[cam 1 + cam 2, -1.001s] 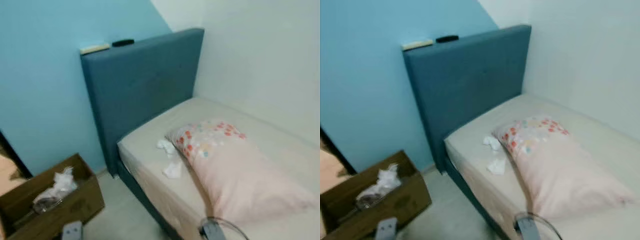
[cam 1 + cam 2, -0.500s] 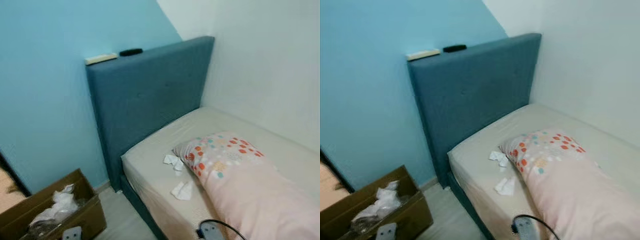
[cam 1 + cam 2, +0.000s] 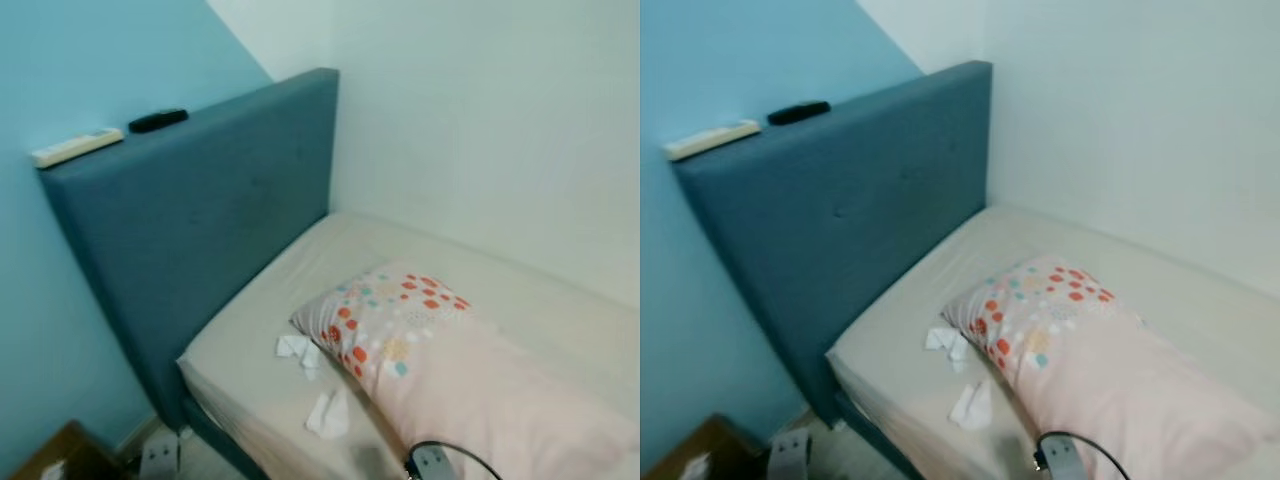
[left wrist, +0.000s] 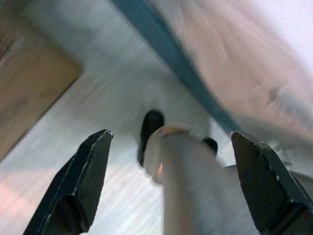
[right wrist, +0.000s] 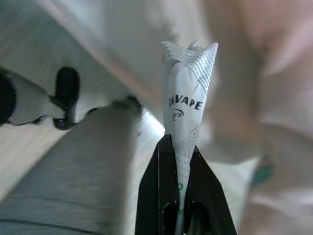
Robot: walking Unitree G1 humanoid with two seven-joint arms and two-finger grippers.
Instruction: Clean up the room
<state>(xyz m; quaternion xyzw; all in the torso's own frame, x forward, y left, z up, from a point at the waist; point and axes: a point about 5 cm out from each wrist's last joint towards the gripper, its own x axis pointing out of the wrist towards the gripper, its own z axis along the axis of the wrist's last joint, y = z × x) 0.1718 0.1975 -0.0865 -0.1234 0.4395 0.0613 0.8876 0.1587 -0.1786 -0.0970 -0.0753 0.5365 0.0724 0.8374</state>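
Still a messy bed in a blue room

Up close is a bed [image 3: 520,300] with a pale sheet. It sits in a corner. One wall [image 3: 60,80] is light blue and the other wall [image 3: 480,120] is white. A tall dark blue headboard [image 3: 200,230] stands at the end of the bed, against the blue wall.

A pink pillow [image 3: 470,390] with coloured dots lies on the bed. Just beside the pillow are two crumpled white tissues. One tissue [image 3: 298,350] is near the pillow's corner. The other tissue [image 3: 328,415] lies closer to the bed's edge.

On top of the headboard rest a white remote [image 3: 75,147] and a small black thing [image 3: 157,120].

Down on the floor [image 4: 107,98], a corner of a brown box [image 3: 695,460] shows by the blue wall.

The left tool [image 4: 171,147] hangs over the floor beside the bed, with its fingers wide apart and nothing between them. The right tool [image 5: 177,161] is pinched together on a white wrapper [image 5: 188,93] with printed letters, low beside the bed.
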